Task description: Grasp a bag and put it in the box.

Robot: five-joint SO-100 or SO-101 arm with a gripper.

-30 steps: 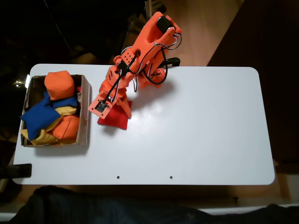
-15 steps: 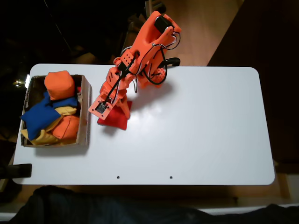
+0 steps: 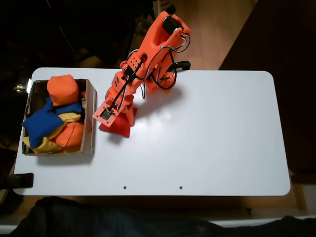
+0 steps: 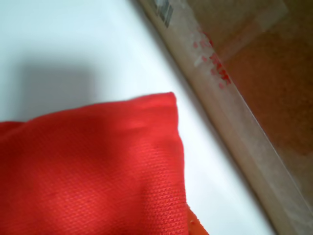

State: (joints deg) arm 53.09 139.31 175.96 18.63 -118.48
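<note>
Orange plastic made up the whole arm, and its claw (image 3: 117, 123) hung low over the red bag (image 3: 118, 129) near the left end of the white counter (image 3: 212, 133) in the fixed view. The wrist housing covered the fingers from above, so I cannot tell how far the claw was parted or whether it truly had hold of the bag; the bag seemed pressed under it. Only the lower part of the bag showed below the arm in that view, lying on the counter just beside the right wall of the box (image 3: 90, 118), with a narrow strip of white between them.

In the wrist view the bag (image 4: 93, 171) filled the lower left, its woven cloth plain to see and one corner pointing up toward the cardboard wall of the box (image 4: 230, 117), which ran slantwise across the right side. A band of bare counter (image 4: 63, 44) separated that corner from the wall.

The box sat at the counter's left edge and held an orange beanbag (image 3: 62, 90) at the top, a blue beanbag (image 3: 42, 123) in the middle, another orange one (image 3: 70, 134) lower down, and yellow cloth (image 3: 45, 144) beneath. To the right of the arm the counter lay open out to its rounded corners.
</note>
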